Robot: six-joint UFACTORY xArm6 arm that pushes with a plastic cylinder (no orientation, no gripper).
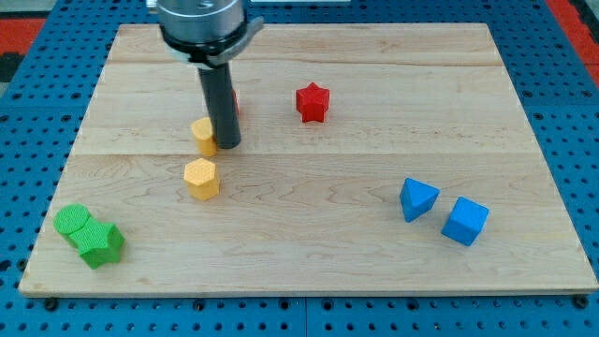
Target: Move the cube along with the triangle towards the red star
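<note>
A blue cube [465,221] lies at the view's lower right, and a blue triangle [417,198] sits just to its left, close beside it. A red star [313,102] lies near the view's top centre. My tip [227,145] is far to the left of the blue blocks, touching or nearly touching the right side of a small yellow block [204,136]. The rod hides most of another red block [234,103] behind it.
A yellow hexagon [201,178] lies below the tip. Two green blocks [72,222] [101,243] sit together at the view's lower left corner. The wooden board [524,112] ends at a blue pegboard on all sides.
</note>
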